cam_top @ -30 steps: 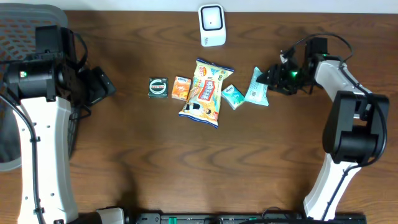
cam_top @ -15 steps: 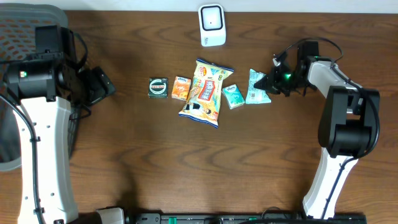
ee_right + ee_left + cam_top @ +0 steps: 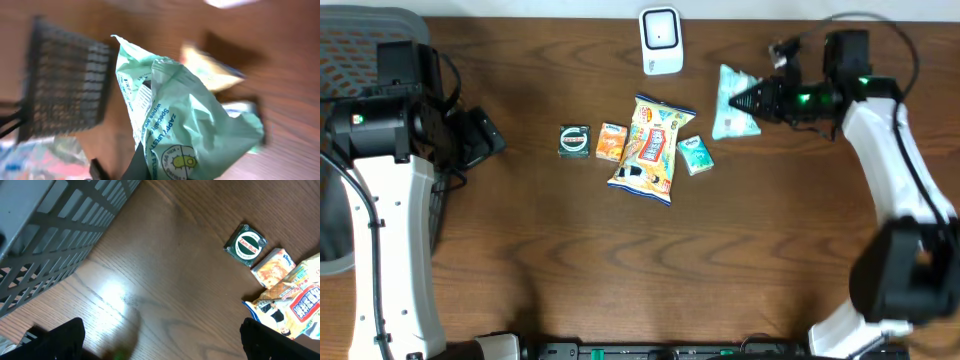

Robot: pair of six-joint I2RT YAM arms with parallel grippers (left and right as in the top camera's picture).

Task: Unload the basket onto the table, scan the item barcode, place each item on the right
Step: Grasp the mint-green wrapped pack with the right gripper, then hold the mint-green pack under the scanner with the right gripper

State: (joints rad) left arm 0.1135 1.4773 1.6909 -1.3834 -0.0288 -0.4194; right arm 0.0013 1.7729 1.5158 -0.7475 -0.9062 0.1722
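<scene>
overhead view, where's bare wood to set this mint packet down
Bare: near half of the dark wooden table, below the yellow snack bag; also right of the small teal packet. Crowded: the row from the dark green square packet to that teal one.

White box scanner [image 3: 661,40] back centre. In front, left to right: square green tin [image 3: 574,140], orange cardboard packet [image 3: 611,142], yellow foil snack bag [image 3: 652,148], small teal packet [image 3: 694,155]. Mint-green plastic pouch [image 3: 734,100] right of scanner. Grey mesh basket [image 3: 345,60] far left.

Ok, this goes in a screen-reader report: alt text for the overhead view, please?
The right gripper holds a mint-green packet near the white scanner at the far edge of the wooden table. A chip bag and three smaller packets lie mid-table; the left gripper is open, off to the side.
</scene>
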